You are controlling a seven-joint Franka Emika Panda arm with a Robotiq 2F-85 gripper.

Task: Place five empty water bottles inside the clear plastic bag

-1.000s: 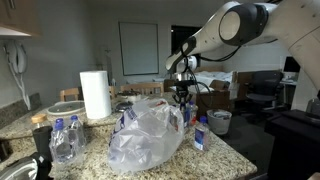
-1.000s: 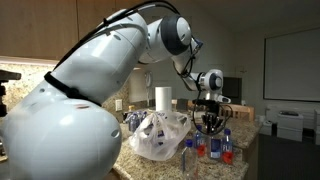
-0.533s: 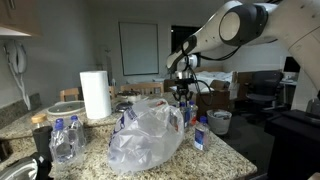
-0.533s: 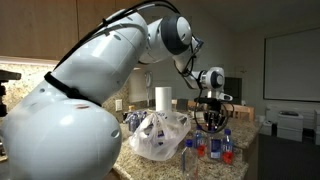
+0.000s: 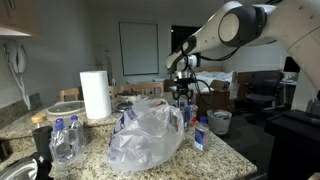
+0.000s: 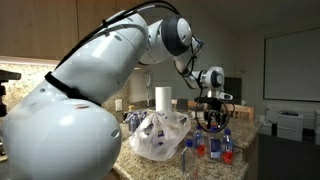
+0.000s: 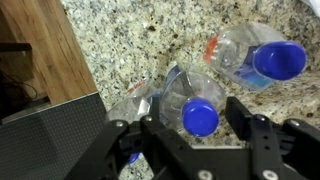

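The gripper was held spread over a capped bottle at frame centre. Another bottle was seen upper right, outside the clear bag. Most bagging was judged undone.

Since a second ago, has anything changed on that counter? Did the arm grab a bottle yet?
Barely anything. The gripper has edged slightly sideways above the standing bottles. It is open and straddles a blue-capped water bottle without closing on it. Nothing was taken hold of, but the bottle's cap was let go. The clear plastic bag, the paper towel roll and the bottles left of the bag stayed where they were.
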